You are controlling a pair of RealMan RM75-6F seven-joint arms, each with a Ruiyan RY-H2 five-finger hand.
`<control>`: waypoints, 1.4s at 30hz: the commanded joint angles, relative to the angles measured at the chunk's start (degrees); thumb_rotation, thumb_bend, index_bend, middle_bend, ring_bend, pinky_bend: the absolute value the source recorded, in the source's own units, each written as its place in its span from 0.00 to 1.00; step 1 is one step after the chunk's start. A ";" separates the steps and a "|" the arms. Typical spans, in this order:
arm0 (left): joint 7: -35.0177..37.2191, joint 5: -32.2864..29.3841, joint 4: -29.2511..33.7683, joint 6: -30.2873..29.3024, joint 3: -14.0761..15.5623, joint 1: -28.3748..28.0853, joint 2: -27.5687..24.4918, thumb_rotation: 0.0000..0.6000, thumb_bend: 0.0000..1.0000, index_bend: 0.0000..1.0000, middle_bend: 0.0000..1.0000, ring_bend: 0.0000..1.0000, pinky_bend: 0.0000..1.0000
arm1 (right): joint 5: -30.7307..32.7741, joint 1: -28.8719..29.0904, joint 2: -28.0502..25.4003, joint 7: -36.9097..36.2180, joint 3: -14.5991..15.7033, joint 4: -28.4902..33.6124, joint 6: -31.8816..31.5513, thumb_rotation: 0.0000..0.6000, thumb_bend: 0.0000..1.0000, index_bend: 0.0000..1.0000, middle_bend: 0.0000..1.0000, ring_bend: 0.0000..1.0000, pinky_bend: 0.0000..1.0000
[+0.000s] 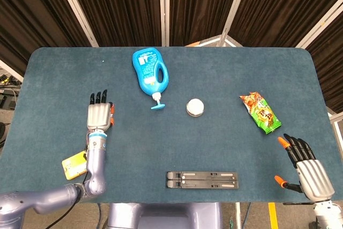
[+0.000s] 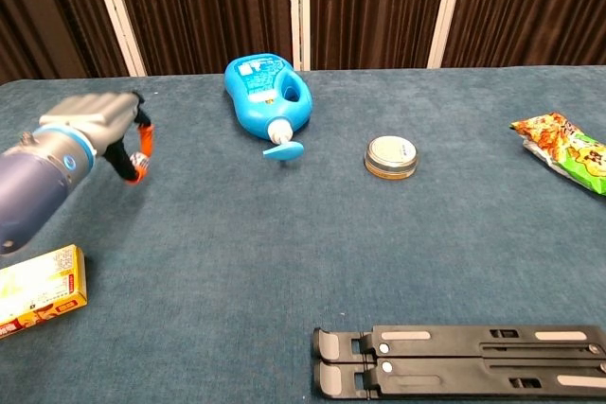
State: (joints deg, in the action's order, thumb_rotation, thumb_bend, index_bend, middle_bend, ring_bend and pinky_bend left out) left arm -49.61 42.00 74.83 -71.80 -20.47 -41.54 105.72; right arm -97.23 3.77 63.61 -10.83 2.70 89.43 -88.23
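My left hand [image 1: 99, 116] hovers over the left part of the blue table [image 1: 225, 68], raised off the cloth in the chest view [image 2: 93, 130]. Its thumb and a finger pinch together at their orange tips, seemingly on a small white die [image 2: 138, 160] that is mostly hidden; the other fingers stretch forward. A yellow box [image 1: 74, 164] lies near that forearm. My right hand [image 1: 308, 169] sits at the front right corner, fingers spread, holding nothing, below a snack packet [image 1: 260, 112].
A blue pump bottle [image 1: 150, 73] lies on its side at the back centre. A round tin [image 1: 195, 106] sits mid-table. A folded black stand [image 1: 202, 179] lies along the front edge. Dark curtains hang behind the table.
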 commanded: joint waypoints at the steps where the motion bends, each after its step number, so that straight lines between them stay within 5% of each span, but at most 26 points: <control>1: 1.37 5.40 8.88 -2.71 1.51 1.00 -4.63 1.00 0.42 0.61 0.00 0.00 0.00 | -0.20 -0.05 0.04 0.26 0.06 0.10 -0.12 1.00 0.08 0.00 0.00 0.00 0.00; 7: 3.49 14.10 22.80 -1.26 6.10 1.35 -10.72 1.00 0.40 0.53 0.00 0.00 0.00 | -0.75 -0.38 -0.07 0.47 0.18 0.38 -0.93 1.00 0.08 0.00 0.00 0.00 0.00; 15: 4.80 20.47 27.67 -2.75 9.74 2.56 -13.55 1.00 0.37 0.39 0.00 0.00 0.00 | -0.98 -0.56 -0.13 0.59 0.24 0.40 -1.25 1.00 0.08 0.00 0.00 0.00 0.00; 22: 8.26 24.12 28.74 -5.48 12.20 5.63 -16.56 1.00 0.35 0.25 0.00 0.00 0.00 | -0.87 -0.57 0.13 1.05 0.27 0.14 -0.97 1.00 0.08 0.00 0.00 0.00 0.00; 42: 19.70 40.92 24.03 -24.76 26.78 25.90 -25.97 1.00 0.24 0.01 0.00 0.00 0.00 | -0.25 -0.48 1.04 3.04 -0.03 -0.38 -0.29 1.00 0.08 0.00 0.00 0.00 0.00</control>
State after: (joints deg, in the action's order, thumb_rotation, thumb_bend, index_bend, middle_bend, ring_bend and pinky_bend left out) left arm -31.44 81.49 99.51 -94.67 4.86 -17.68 80.90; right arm -97.46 3.28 64.60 -7.86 2.67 89.06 -88.55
